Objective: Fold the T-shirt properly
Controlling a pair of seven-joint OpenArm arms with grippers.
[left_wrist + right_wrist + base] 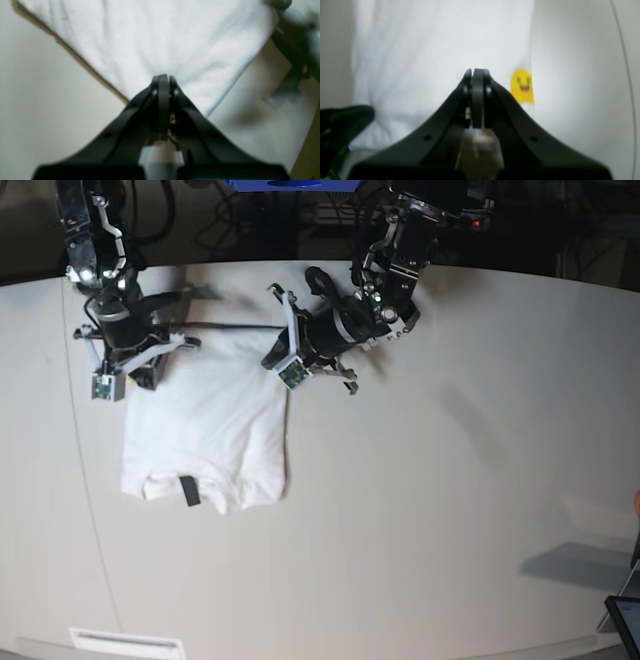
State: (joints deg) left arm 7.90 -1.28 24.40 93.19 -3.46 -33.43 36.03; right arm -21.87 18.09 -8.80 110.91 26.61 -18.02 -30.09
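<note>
White cloth, the T-shirt (205,430), lies folded on the table (450,480) near its far left corner, plain reverse up, a small dark neck tag (188,491) at its near edge. The left gripper (163,78) hangs at the shirt's far right corner with its jaws pressed together; whether cloth is pinched there cannot be told (the view is blurred). The right gripper (477,72), jaws likewise closed, sits over the shirt's far left corner. A yellow smiling face print (523,86) shows at the shirt's folded edge.
</note>
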